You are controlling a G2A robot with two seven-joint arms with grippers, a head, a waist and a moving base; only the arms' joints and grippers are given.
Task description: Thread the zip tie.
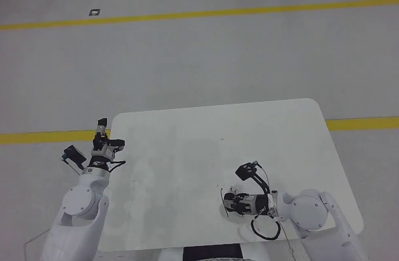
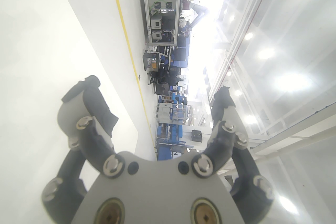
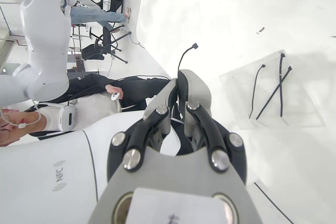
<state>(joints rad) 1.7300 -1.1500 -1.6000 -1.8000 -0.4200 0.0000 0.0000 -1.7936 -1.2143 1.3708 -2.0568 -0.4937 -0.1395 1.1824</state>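
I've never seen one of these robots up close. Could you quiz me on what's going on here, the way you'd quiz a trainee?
1. True or false: the left hand holds a zip tie.
2. What is the right hand shut on? A) a black zip tie B) a screwdriver C) nothing
3. How many spare ties lie in the clear tray?
Key: 1 false, it is open and empty. 2 A. 3 three.
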